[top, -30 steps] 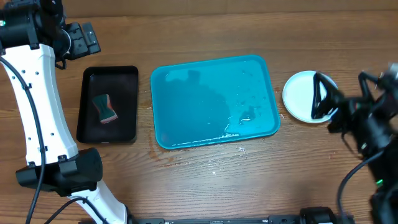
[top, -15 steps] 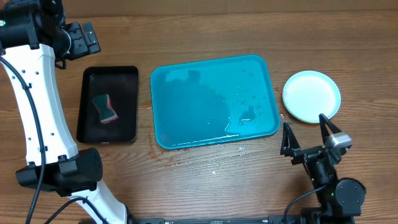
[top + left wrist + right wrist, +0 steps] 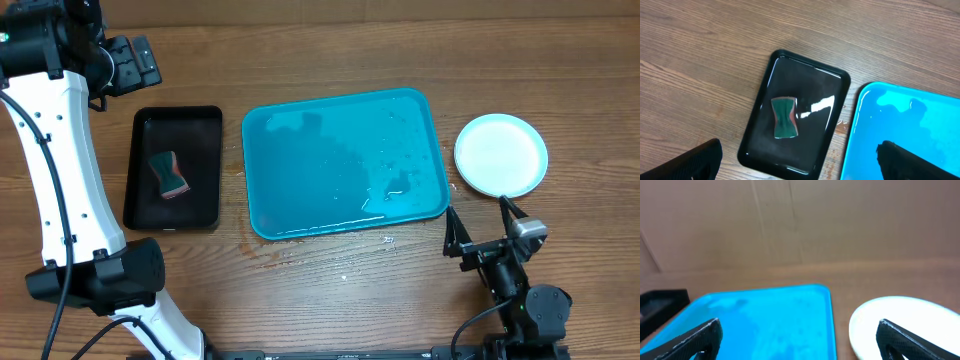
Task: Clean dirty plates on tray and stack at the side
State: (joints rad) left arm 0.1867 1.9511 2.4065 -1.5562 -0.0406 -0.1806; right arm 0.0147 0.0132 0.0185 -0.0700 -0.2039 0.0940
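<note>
The blue tray point(image 3: 300, 170) lies in the middle of the wooden table point(image 3: 300, 50), its long side running left to right. What lies in it is water: a thin wet sheen over its floor, scattered drops point(image 3: 398, 158) toward the right half, and a brighter puddle near the lower right corner.

Left of it, just beside but apart, sits a black tray point(image 3: 200, 140) standing lengthwise up the frame. One sponge point(image 3: 170, 173) rests inside, on the left half of its floor, green with a reddish edge and pinched at the waist. The left wrist view shows the same sponge point(image 3: 785, 117) lying flat in the glossy black tray point(image 3: 815, 130), with the blue tray's corner point(image 3: 900, 120) at the right edge.

The white plate point(image 3: 500, 153) sits on the bare table at the right of the frame, near the blue tray's right rim but not touching it. It looks clean; whether more than one plate is stacked there cannot be told.

The right gripper point(image 3: 477, 210) hangs at the lower right of the overhead frame, below the plate, fingers spread wide and grasping nothing. Its own camera looks across the blue tray point(image 3: 765, 315) and the plate point(image 3: 900, 322).

The left gripper point(image 3: 130, 62) is in the upper left corner, above the black tray, its fingers point(image 3: 695, 162) likewise spread and empty.
</note>
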